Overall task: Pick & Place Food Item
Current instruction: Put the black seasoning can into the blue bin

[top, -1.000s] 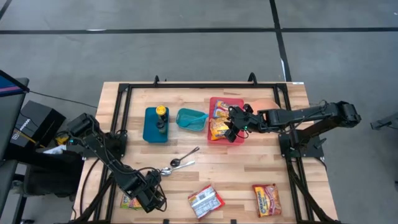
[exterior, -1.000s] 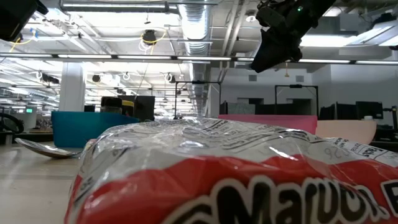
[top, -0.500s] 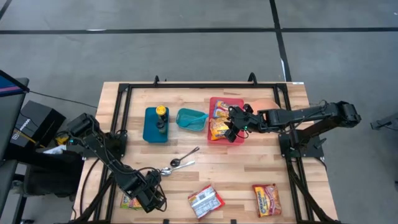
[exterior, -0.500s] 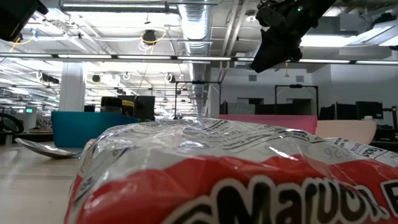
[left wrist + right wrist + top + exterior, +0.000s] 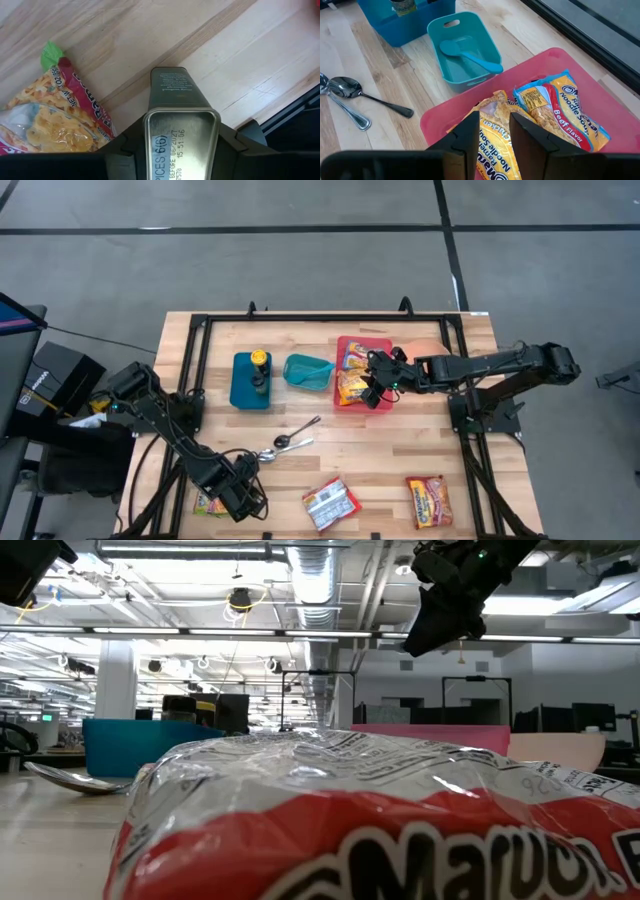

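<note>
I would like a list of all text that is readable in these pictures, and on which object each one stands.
"Noodle Soup" and "Beef Flavor": yellow packet in the red bin.
"Ramen Noodle Soup", "Chicken": packet below the right pincer.
"Maruc...", cut off: packet close to the low camera.
"NET WT 3 OZ": packet on the table.
"07 2027", "15:51:06": metal tin in the left pincer.
Some other print is too small.

Two noodle packs lie in the tray, a small bin sits to its left, and two spoons lie nearer the table's front.
</note>
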Controlling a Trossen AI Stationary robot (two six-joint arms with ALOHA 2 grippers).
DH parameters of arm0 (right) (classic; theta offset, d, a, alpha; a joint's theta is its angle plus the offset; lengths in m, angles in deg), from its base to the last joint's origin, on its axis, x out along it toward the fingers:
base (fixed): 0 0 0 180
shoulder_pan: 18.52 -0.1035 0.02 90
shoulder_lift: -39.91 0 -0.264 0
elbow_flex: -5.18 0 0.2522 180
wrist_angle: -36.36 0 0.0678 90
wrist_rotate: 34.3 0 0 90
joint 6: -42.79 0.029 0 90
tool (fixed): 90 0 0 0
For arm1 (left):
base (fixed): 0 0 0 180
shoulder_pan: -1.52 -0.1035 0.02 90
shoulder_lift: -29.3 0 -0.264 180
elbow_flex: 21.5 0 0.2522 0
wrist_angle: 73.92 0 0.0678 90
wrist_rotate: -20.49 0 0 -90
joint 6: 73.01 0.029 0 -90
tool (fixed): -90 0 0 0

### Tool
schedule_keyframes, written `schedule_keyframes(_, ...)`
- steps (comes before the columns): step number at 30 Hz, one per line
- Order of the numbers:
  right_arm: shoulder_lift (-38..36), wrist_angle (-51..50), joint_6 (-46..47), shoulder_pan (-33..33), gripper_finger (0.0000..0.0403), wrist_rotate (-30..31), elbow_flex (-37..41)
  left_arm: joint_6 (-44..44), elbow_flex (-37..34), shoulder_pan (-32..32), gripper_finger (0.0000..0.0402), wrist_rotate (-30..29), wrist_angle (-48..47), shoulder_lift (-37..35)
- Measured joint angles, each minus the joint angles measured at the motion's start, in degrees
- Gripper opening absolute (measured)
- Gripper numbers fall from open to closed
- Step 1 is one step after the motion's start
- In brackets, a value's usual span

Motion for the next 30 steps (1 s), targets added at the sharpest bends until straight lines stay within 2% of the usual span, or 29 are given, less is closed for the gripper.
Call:
schedule_keyframes(7, 0.0, 0.0, 0.0, 0.0, 0.0102, 0.0, 0.0, 0.0, 0.0, 0.0, 0.0150, 0.0, 0.0, 0.0)
schedule_keyframes(11, 0.0, 0.0, 0.0, 0.0, 0.0102, 0.0, 0.0, 0.0, 0.0, 0.0, 0.0129, 0.0, 0.0, 0.0)
schedule_keyframes(16, 0.0, 0.0, 0.0, 0.0, 0.0102, 0.0, 0.0, 0.2, 0.0, 0.0, 0.0129, -0.7, 0.0, 0.0)
schedule_keyframes(21, 0.0, 0.0, 0.0, 0.0, 0.0102, 0.0, 0.0, 0.3, 0.0, 0.0, 0.0158, -1.7, 0.0, 0.0)
schedule_keyframes(26, 0.0, 0.0, 0.0, 0.0, 0.0102, 0.0, 0.0, 0.4, 0.0, 0.0, 0.0128, -1.9, 0.0, 0.0)
schedule_keyframes(30, 0.0, 0.0, 0.0, 0.0, 0.0102, 0.0, 0.0, 0.4, 0.0, 0.0, 0.0128, -1.9, 0.1, 0.0)
